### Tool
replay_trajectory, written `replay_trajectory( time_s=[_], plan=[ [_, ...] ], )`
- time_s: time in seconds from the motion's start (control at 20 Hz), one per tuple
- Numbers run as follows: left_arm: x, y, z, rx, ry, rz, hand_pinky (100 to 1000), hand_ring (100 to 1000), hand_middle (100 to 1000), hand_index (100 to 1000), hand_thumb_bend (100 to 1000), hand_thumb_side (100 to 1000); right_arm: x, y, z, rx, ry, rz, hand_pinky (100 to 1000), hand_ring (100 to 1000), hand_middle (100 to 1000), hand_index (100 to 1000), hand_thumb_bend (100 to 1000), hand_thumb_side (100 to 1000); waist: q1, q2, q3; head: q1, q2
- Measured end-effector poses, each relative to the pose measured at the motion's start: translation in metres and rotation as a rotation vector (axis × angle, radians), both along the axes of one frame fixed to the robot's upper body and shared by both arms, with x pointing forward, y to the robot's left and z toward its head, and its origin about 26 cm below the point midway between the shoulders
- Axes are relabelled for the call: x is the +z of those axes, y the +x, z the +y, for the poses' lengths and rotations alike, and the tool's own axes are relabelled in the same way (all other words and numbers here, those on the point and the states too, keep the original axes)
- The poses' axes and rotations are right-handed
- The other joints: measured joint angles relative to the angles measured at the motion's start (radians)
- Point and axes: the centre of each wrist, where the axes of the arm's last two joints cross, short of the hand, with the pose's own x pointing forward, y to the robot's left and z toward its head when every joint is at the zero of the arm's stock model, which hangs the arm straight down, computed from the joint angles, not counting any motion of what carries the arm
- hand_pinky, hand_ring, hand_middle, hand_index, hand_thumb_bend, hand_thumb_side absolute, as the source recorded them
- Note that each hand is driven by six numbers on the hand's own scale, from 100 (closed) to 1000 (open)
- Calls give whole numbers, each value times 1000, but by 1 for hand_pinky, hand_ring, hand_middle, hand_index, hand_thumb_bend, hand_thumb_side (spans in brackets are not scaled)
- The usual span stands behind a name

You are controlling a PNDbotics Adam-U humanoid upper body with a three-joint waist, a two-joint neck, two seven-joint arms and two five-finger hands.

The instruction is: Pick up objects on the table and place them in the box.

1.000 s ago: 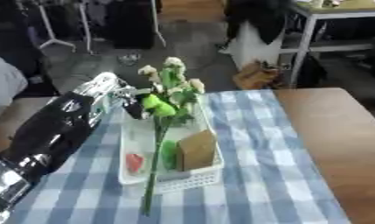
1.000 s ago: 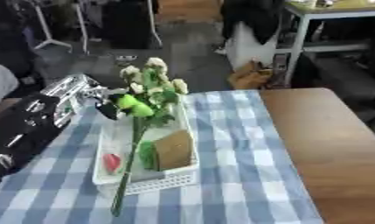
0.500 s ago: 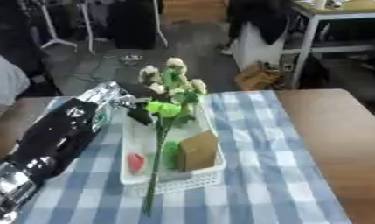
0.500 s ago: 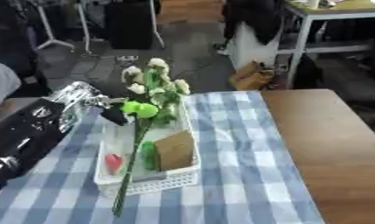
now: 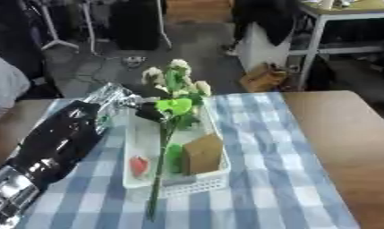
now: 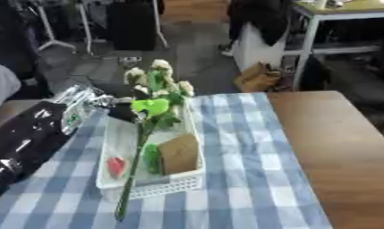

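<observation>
The robot's left arm is reaching in from the lower left, black and glossy, lying across the blue and white checked tablecloth, and its left hand is sitting at the far left corner of the white basket. The dark fingers are showing just beside a bright green object, but whether they are curling round anything or hanging straight, I cannot tell, it is too blurred there. The right hand is not showing in either view.

The artificial flower is lying lengthwise along the basket, its cream blossoms sticking out past the far rim and its long green stem running down over the near rim and ending out on the cloth. Inside the basket, a tan cardboard-coloured block is standing toward the near right side, leaning against the right wall. Just left of it a small green item is tucked between block and stem, and left of the stem a small red object is resting on the basket floor.

The cloth is covering the middle of a brown wooden table, whose bare top is showing to the right
</observation>
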Motion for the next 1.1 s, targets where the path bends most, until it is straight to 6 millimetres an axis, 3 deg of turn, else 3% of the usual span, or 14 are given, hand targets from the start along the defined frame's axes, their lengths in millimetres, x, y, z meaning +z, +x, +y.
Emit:
replay_trajectory(
  time_s=[0.2,0.35,0.45,0.5,0.55,0.75,1.1],
  plan=[
    [7,0,-5,-35,-41,-34,1000,1000,1000,1000,100,864,0,0,0,0,0,0,618,594,552,534,100,615,0,0,0,0,0],
    [16,-2,-11,-64,-57,-66,1000,1000,1000,1000,228,822,0,0,0,0,0,0,618,594,551,532,100,614,0,0,1,0,0],
    [21,-3,-13,-79,-48,-75,1000,1000,1000,1000,421,809,0,0,0,0,0,0,618,594,551,531,100,614,0,0,1,0,0],
    [24,-3,-13,-82,-36,-72,1000,1000,1000,1000,606,874,0,0,0,0,0,0,618,594,551,531,100,614,0,0,1,0,0],
    [25,-3,-14,-83,-18,-62,1000,1000,1000,1000,717,892,0,0,0,0,0,0,618,594,551,531,100,614,0,0,2,0,0],
    [25,-3,-12,-57,63,-5,1000,1000,1000,1000,767,939,0,0,0,1,1,0,617,593,549,526,100,611,0,0,2,0,0],
    [26,-1,-9,-13,141,10,1000,1000,1000,1000,770,913,0,0,0,4,2,1,618,593,547,523,100,609,0,0,3,0,0]
  ],
)
